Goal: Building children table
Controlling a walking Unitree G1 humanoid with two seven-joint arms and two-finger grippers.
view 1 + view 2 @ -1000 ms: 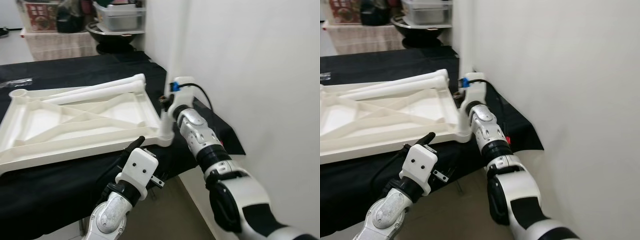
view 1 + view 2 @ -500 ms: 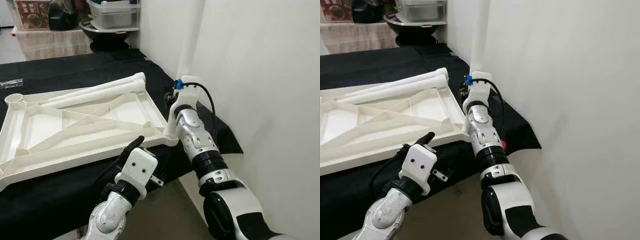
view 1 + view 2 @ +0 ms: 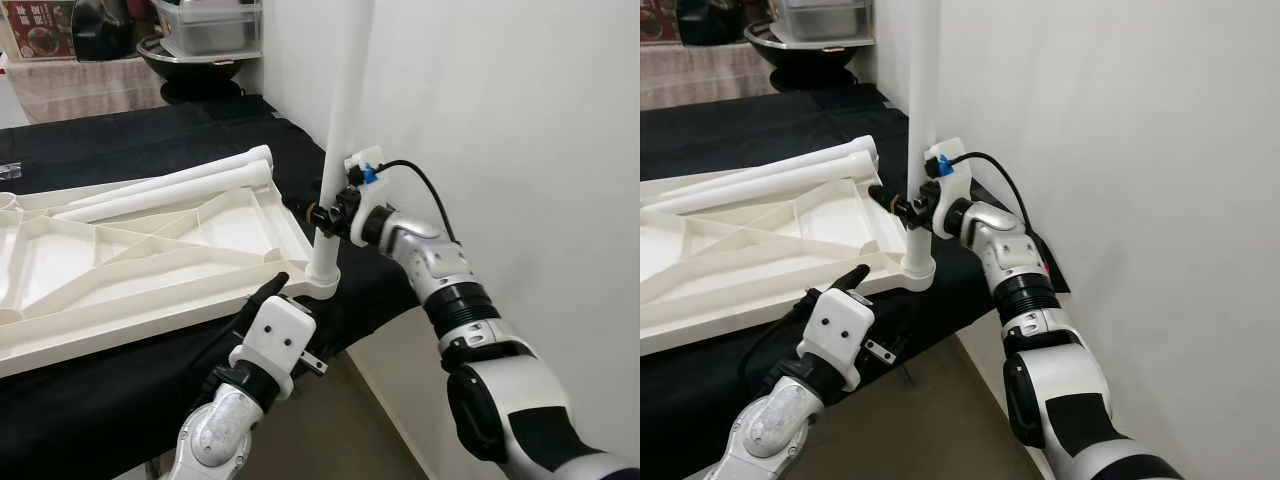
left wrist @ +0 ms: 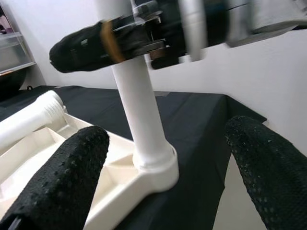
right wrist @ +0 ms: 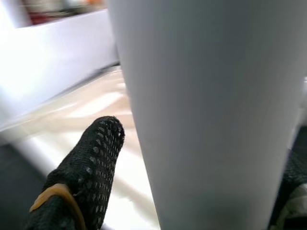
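A white plastic tabletop (image 3: 150, 270) lies upside down on a black-covered table. One white leg (image 3: 340, 130) stands upright in the tabletop's near right corner socket (image 3: 322, 283). My right gripper (image 3: 325, 215) is open around this leg just above the socket; up close, one of its black fingers (image 5: 81, 167) stands clear of the leg (image 5: 206, 110). Two more legs (image 3: 170, 185) lie along the tabletop's far edge. My left gripper (image 4: 163, 182) hangs open just in front of the socket (image 4: 156, 167), touching nothing, with its fingers wide apart.
A white wall (image 3: 520, 120) stands close on the right, right behind the upright leg. Shelves with a metal bowl and a plastic box (image 3: 200, 30) sit at the back. The table's front edge (image 3: 100, 400) drops to bare floor (image 3: 370, 440).
My right forearm has swung out to the right, so the gripper now reaches around the leg from the side. The left gripper stays put. The camera has shifted.
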